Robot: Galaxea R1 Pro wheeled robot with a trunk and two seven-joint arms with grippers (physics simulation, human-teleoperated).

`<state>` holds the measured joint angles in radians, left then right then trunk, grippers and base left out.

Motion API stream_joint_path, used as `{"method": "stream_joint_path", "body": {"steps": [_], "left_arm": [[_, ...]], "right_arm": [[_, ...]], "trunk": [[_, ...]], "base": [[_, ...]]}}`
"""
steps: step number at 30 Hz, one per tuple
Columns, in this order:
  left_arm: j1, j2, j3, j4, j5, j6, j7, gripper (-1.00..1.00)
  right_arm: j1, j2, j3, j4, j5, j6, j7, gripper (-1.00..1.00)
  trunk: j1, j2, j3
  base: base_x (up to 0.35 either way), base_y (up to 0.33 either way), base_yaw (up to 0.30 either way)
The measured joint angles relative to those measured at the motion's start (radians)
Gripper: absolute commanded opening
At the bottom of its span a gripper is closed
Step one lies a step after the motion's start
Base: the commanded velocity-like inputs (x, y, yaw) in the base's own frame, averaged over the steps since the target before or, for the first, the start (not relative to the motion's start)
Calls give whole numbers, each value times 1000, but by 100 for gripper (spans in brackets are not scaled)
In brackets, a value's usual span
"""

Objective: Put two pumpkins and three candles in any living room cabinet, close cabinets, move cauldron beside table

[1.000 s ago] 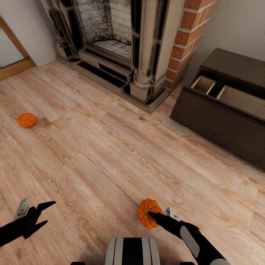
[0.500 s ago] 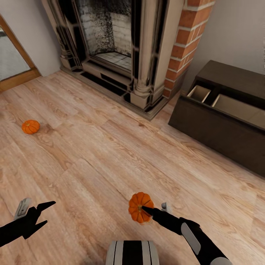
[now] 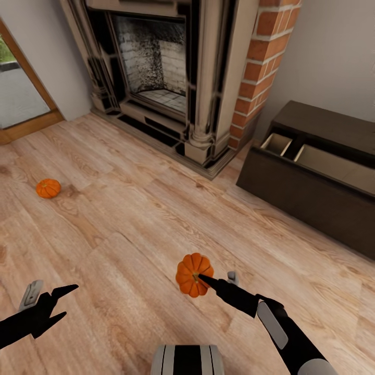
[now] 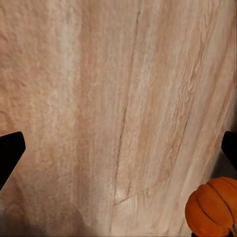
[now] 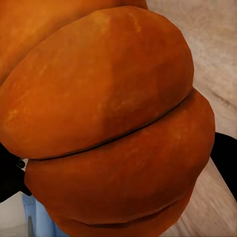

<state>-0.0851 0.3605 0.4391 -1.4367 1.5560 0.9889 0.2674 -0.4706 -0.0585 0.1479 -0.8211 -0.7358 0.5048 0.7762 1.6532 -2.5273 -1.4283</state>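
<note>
Since the prior frame we are lifting the pumpkin point(image 3: 194, 274), right gripper point(image 3: 200, 277) clamped on it; left gripper point(image 3: 61, 301) is hanging spread, empty.

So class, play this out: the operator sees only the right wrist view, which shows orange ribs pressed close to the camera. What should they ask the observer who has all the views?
Operator: Is my pumpkin off the floor?
Observer: The head view shows the held pumpkin at the tip of the right end effector, apparently raised above the wooden floor.
Operator: Where is the other one?
Observer: A second pumpkin lies on the floor, far off to the left near the doorway.
Operator: Is a cabinet open?
Observer: Yes, the dark cabinet ahead to the right shows pale open compartments.
Operator: Is my left arm busy?
Observer: No, the left end effector is open and holds nothing.
</note>
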Motion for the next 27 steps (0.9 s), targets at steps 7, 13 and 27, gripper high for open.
{"method": "stream_joint_path", "body": {"steps": [7, 13, 27], "left_arm": [[0, 0, 0, 0, 0, 0, 0, 100], [0, 0, 0, 0, 0, 0, 0, 100], [0, 0, -1, 0, 0, 0, 0, 100]], "right_arm": [[0, 1, 0, 0, 1, -1, -3, -100], [0, 1, 0, 2, 1, -2, -10, -100], [0, 5, 0, 4, 7, -6, -28, -100]], "trunk": [[-3, 2, 27], [-6, 3, 50], [-12, 6, 112]], "base": [[0, 0, 0], [0, 0, 0], [0, 0, 93]]}}
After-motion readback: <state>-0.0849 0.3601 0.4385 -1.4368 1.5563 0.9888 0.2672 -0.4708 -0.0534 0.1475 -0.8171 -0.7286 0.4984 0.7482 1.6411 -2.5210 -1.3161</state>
